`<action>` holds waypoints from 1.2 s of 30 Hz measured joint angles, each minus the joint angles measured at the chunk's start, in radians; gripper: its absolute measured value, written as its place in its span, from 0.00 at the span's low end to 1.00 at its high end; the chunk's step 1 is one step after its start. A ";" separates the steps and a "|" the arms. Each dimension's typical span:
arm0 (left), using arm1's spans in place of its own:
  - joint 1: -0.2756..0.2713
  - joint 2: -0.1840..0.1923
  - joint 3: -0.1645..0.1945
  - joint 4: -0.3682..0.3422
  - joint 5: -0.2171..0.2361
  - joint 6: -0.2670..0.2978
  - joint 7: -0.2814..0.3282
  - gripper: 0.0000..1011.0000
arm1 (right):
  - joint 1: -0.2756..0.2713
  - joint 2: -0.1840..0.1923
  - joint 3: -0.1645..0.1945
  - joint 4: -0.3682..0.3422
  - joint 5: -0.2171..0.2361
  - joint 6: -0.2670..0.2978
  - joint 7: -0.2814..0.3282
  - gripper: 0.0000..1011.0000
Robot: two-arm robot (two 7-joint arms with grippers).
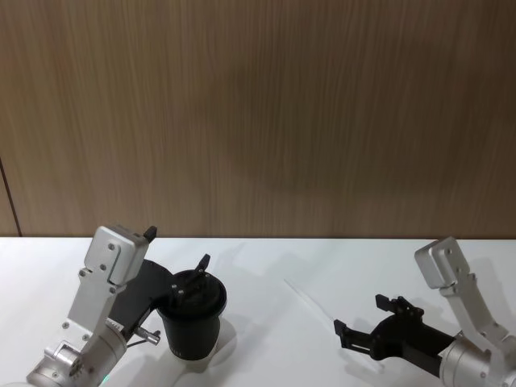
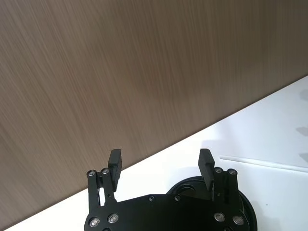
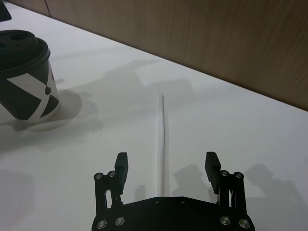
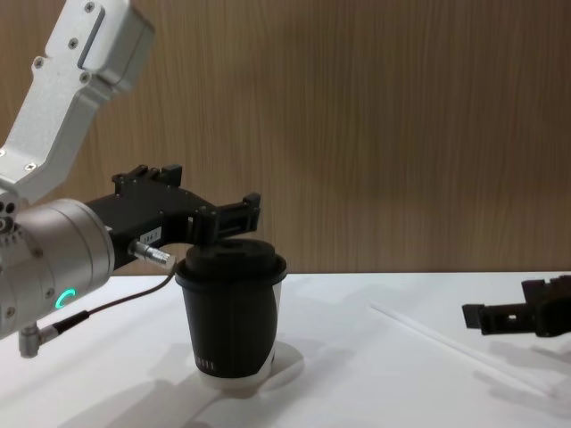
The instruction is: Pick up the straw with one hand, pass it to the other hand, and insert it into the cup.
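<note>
Long, thin white straw, straight and flat on the white table, apart from the cup and to its right. One end toward the wooden wall, the other toward the right gripper.

Black paper cup, upright on the table, black domed lid on, with white base rim and white marks near the foot.

Right gripper low over the table, spread wide, one finger on each side of the straw's near end. Left gripper also spread, hovering just above the cup's lid.
</note>
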 joint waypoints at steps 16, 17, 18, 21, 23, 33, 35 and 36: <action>0.000 0.000 0.000 0.000 0.000 0.000 0.000 0.99 | 0.029 0.000 -0.031 0.053 -0.028 0.008 0.022 0.99; 0.000 0.000 0.000 0.000 0.000 0.000 0.000 0.99 | 0.030 0.000 -0.031 0.055 -0.029 0.008 0.022 0.99; 0.000 0.000 0.000 0.000 0.000 0.000 0.000 0.99 | 0.030 0.000 -0.032 0.057 -0.030 0.009 0.023 0.99; 0.000 0.000 0.000 0.000 0.000 0.000 0.000 0.99 | 0.031 -0.001 -0.032 0.061 -0.034 0.010 0.024 0.99; 0.000 0.000 0.000 0.000 0.000 0.000 0.000 0.99 | 0.031 -0.001 -0.032 0.063 -0.036 0.010 0.024 0.99; 0.000 0.000 0.000 0.000 0.000 0.000 0.000 0.99 | 0.031 -0.002 -0.030 0.072 -0.045 0.014 0.028 0.99; 0.000 0.000 0.000 0.000 0.000 0.000 0.000 0.99 | 0.031 -0.001 -0.030 0.074 -0.046 0.016 0.029 0.99; 0.000 0.000 0.000 0.000 0.000 0.000 0.000 0.99 | 0.031 -0.001 -0.030 0.075 -0.047 0.016 0.030 0.99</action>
